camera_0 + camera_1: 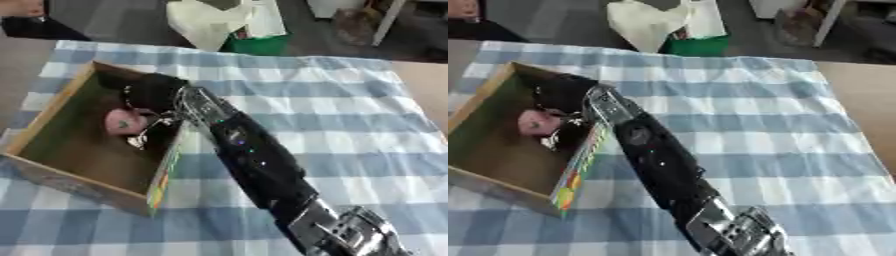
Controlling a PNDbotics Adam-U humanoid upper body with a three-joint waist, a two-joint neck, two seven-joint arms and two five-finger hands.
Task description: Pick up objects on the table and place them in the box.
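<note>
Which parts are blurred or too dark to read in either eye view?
Left eye view: right hand is blurred inside the box, silver fingers still visible; pink object soft-edged. Right eye view: similar blur, box interior shadowed, checked cloth evenly lit.

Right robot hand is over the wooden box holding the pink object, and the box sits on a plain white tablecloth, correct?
Not quite: the tablecloth is blue-and-white checked, not plain white, as the left eye view shows. The rest stands: the right robot hand reaches into the wooden box with the pink object at its fingers.
</note>
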